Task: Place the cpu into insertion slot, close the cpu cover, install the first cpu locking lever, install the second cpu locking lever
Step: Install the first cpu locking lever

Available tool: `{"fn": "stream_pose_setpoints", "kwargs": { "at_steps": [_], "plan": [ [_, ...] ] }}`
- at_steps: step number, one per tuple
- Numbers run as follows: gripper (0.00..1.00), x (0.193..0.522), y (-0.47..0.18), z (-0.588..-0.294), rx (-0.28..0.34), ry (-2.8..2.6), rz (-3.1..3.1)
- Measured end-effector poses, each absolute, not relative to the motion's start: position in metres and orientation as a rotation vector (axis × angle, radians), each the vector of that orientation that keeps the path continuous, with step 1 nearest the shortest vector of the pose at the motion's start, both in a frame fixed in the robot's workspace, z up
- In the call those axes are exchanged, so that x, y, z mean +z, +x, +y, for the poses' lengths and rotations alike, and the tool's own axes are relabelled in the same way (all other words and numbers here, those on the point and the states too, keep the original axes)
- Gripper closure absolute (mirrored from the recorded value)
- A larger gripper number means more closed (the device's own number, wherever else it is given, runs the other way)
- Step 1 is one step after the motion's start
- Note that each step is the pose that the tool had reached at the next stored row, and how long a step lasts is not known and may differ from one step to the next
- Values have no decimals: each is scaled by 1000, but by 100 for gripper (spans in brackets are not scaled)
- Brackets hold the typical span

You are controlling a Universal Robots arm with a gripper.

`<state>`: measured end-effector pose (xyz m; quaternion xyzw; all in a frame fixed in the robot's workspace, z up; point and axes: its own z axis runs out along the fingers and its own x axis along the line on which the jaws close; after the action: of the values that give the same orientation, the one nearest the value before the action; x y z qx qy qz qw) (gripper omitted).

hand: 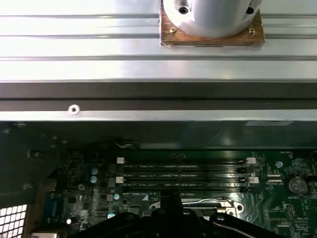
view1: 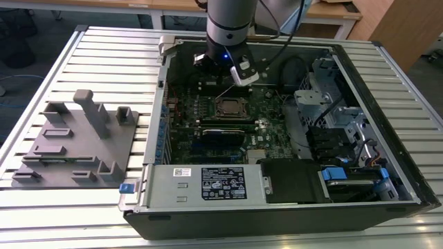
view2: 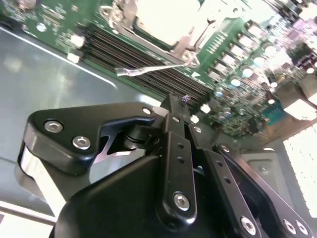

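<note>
The cpu [view1: 230,106] lies flat in the insertion slot [view1: 217,115] at the middle of the motherboard, its pale metal top [view2: 163,20] showing through the window of the cpu cover [view2: 184,45], which lies down over it. One thin wire locking lever [view1: 225,92] stands loose off the socket's far side, its tip free over the memory slots [view2: 148,69]. My gripper [view1: 229,72] hangs above the board just beyond the socket. Its black fingers [view2: 172,106] are shut with nothing between them. In the first wrist view the gripper [hand: 173,220] sits at the socket's rim [hand: 203,202].
The open computer case [view1: 155,129] lies on a slatted metal table [view1: 104,57]. Long black memory slots [hand: 183,173] run beside the socket. A power supply [view1: 201,182] is in front, a drive cage [view1: 332,109] at the exterior view's right, and a grey fixture block [view1: 76,140] at its left.
</note>
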<state>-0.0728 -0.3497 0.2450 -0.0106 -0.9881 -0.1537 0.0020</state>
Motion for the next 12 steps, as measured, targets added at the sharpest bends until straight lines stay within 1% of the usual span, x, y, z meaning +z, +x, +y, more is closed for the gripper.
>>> {"fn": "stream_pose_setpoints", "kwargs": {
  "at_steps": [8, 12],
  "plan": [
    [90, 245, -68, -350, -476, -33, -3101],
    [90, 244, -68, -350, -445, -34, -3108]
  ]
}}
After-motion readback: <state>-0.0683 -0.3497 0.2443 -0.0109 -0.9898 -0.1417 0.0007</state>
